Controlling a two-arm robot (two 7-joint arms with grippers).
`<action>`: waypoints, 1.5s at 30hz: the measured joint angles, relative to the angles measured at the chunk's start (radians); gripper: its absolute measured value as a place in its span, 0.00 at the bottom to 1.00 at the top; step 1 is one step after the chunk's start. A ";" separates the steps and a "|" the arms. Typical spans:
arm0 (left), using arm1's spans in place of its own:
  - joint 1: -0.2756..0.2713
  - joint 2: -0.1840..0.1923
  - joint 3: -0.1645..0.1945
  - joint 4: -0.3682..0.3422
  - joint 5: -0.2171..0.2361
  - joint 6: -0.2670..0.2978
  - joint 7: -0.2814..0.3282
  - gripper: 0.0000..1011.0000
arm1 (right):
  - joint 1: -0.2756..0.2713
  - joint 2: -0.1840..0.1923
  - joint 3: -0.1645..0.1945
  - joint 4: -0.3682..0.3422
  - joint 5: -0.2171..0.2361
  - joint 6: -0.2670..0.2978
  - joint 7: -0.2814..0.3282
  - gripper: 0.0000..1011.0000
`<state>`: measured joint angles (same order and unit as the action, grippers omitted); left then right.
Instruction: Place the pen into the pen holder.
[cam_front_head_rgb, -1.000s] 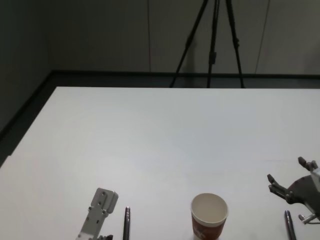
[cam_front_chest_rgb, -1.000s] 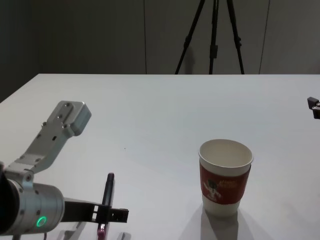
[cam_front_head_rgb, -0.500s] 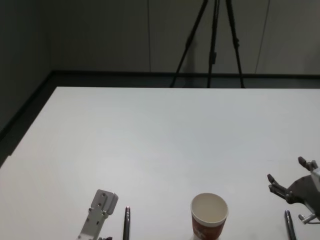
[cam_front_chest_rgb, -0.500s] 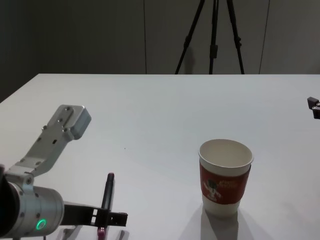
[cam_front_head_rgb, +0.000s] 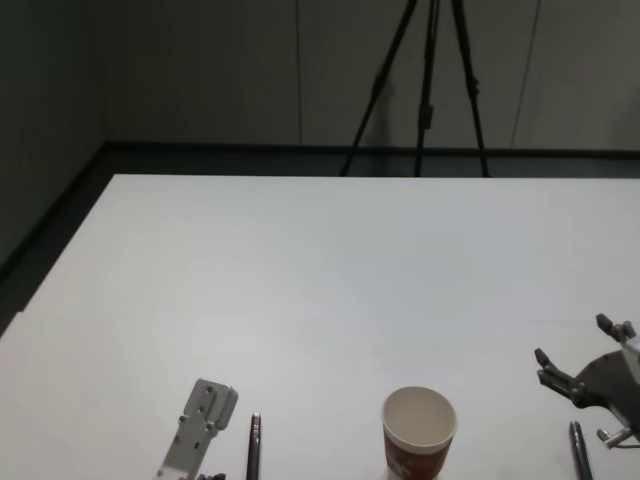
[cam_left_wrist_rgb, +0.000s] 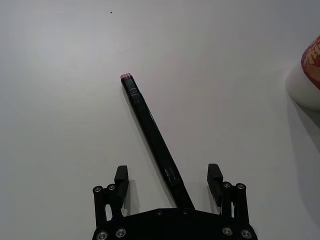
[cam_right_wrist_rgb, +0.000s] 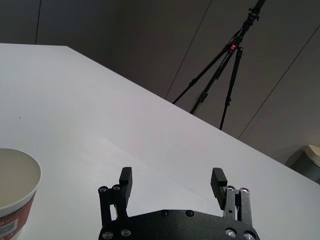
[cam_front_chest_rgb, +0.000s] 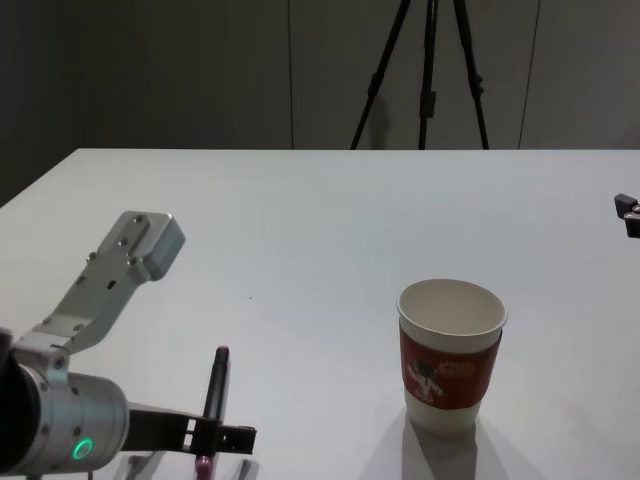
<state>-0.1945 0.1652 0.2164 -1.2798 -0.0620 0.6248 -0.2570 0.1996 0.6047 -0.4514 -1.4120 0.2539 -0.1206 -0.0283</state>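
Two grippers logged, both with jaws spread wide and nothing held. Your left gripper (cam_left_wrist_rgb: 168, 177) hung low over the pen (cam_left_wrist_rgb: 150, 127), which lay flat on the table (cam_front_head_rgb: 300, 260) between its fingers, clear of both, left of the pen holder (cam_front_chest_rgb: 452, 365). The holder stood upright, apart from the pen. Your right gripper (cam_right_wrist_rgb: 172, 180) sat off to the right, a second pen (cam_front_head_rgb: 578, 450) just beside it.

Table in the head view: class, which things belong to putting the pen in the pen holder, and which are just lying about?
For the job: pen, lying on the table under the open left gripper; pen holder, upright and empty.
Lying about: second pen, beside the open right gripper; tripod, behind the table.
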 joint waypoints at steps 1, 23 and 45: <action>-0.001 -0.001 0.000 0.001 0.001 0.000 -0.001 0.99 | 0.000 0.000 0.000 0.000 0.000 0.000 0.000 0.99; -0.010 -0.003 -0.001 0.016 0.016 0.014 -0.013 0.99 | 0.000 0.000 0.000 0.000 0.000 0.000 0.000 0.99; -0.009 -0.002 0.000 0.016 0.015 0.013 -0.012 0.86 | 0.000 0.000 0.000 0.000 0.000 0.000 0.000 0.99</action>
<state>-0.2035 0.1628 0.2162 -1.2634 -0.0465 0.6380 -0.2686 0.1996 0.6047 -0.4514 -1.4120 0.2539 -0.1206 -0.0282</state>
